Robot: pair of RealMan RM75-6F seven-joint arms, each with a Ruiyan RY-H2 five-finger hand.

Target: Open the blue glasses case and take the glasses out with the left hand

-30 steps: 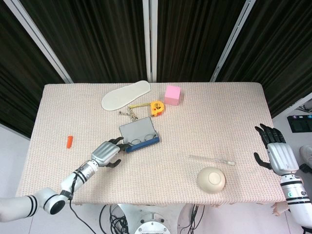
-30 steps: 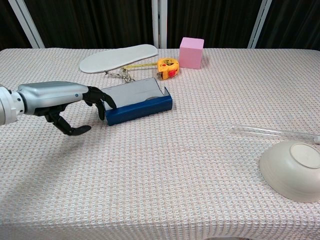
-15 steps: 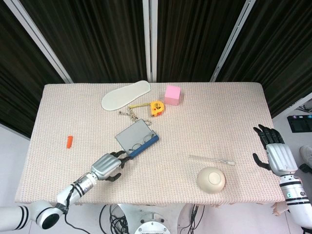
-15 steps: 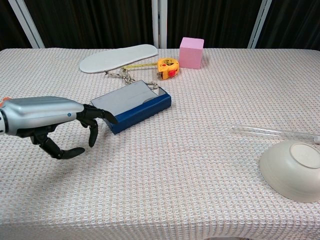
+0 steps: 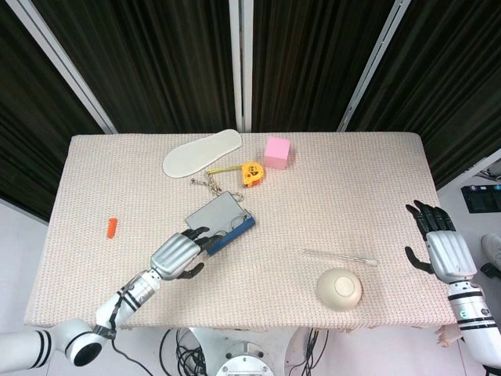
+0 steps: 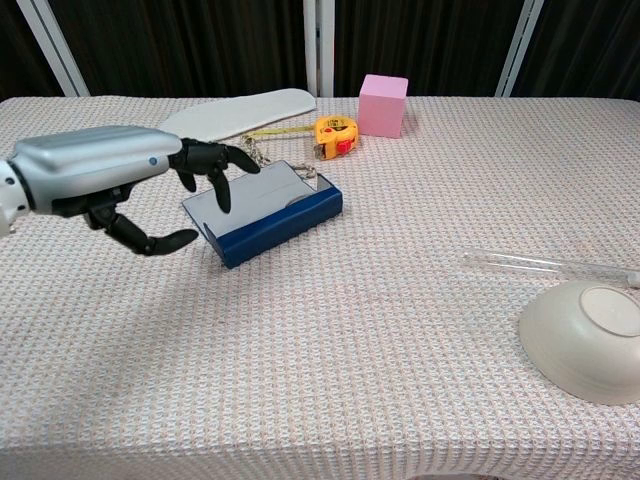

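The blue glasses case (image 5: 221, 222) lies open left of the table's middle, its grey-lined lid (image 6: 255, 192) laid back flat. The glasses (image 5: 232, 227) rest in the blue tray, only partly visible. My left hand (image 6: 105, 180) hovers at the case's left end with its fingers (image 6: 214, 163) spread above the lid, holding nothing. In the head view this left hand (image 5: 181, 254) overlaps the near-left corner of the case. My right hand (image 5: 438, 244) hangs with fingers apart beyond the table's right edge, far from the case.
Behind the case are a white insole (image 5: 201, 153), a key chain (image 5: 205, 183), a yellow tape measure (image 5: 251, 172) and a pink cube (image 5: 276, 152). An upturned bowl (image 5: 339, 288) and a glass tube (image 5: 340, 256) lie front right. A small orange piece (image 5: 112, 227) sits far left.
The case has swung round so its left end lies nearer the front. My left hand dropped back, then rose and came forward over that end. The right hand barely moved.
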